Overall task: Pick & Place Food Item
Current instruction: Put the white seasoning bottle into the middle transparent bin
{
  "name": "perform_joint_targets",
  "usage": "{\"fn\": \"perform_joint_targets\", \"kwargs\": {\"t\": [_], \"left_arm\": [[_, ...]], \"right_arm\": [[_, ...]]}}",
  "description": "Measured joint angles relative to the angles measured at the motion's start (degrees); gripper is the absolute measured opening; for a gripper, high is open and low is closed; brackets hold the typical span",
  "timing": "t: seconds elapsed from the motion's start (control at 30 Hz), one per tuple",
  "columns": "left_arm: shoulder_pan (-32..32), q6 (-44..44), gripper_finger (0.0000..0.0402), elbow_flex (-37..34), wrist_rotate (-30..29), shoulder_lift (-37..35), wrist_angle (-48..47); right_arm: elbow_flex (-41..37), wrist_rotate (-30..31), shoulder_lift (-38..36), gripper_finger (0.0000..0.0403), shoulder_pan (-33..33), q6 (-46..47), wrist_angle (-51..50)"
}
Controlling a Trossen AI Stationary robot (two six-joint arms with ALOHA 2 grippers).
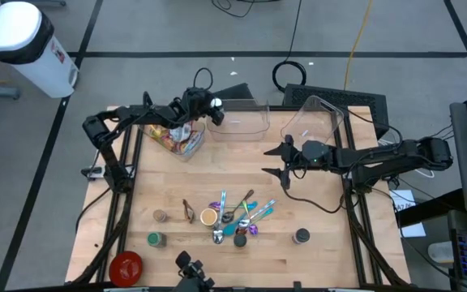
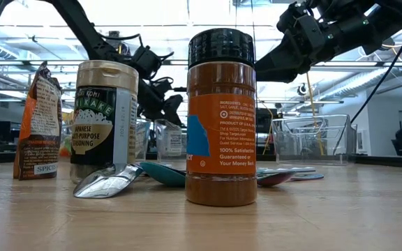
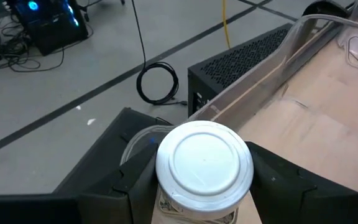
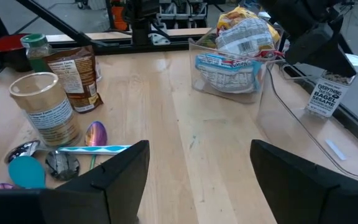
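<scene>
A seasoning jar [image 3: 204, 165] with a white lid and a label reading "Everything bagel sesame" [image 4: 325, 94] sits between the fingers of my left gripper [image 1: 215, 108], which is shut on it. It is at the left end of an empty clear bin [image 1: 246, 119] at the table's far side. My right gripper [image 1: 282, 162] hangs open over the table's right half, fingers pointing left, with nothing between them. My left gripper pinches the jar's upper body just below the white lid [image 3: 166, 202] between its two fingers, one on each side. The fingers [image 3: 126, 186] come from the table's left, slanting a little downward. The jar stays upright; whether its base touches anything I cannot tell.
A clear bin with food packets [image 1: 177, 139] stands under the left arm, and another clear bin [image 1: 314, 122] at the far right. Near the front lie coloured spoons [image 1: 237, 217], several spice jars [image 2: 221, 118], a dark-lidded jar [image 1: 301, 236] and a red bowl [image 1: 126, 266].
</scene>
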Motion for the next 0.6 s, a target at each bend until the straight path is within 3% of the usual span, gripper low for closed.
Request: {"fn": "perform_joint_targets", "kwargs": {"t": [0.4, 0.6], "left_arm": [[0.1, -1.8, 0.0213, 0.0, -0.1, 0.0, -0.2], [0.0, -2.2, 0.0267, 0.0, -0.1, 0.0, -0.5]], "right_arm": [[0.0, 0.1, 0.0, 0.027, 0.0, 0.0, 0.0], [0.0, 0.1, 0.0, 0.027, 0.0, 0.0, 0.0]]}}
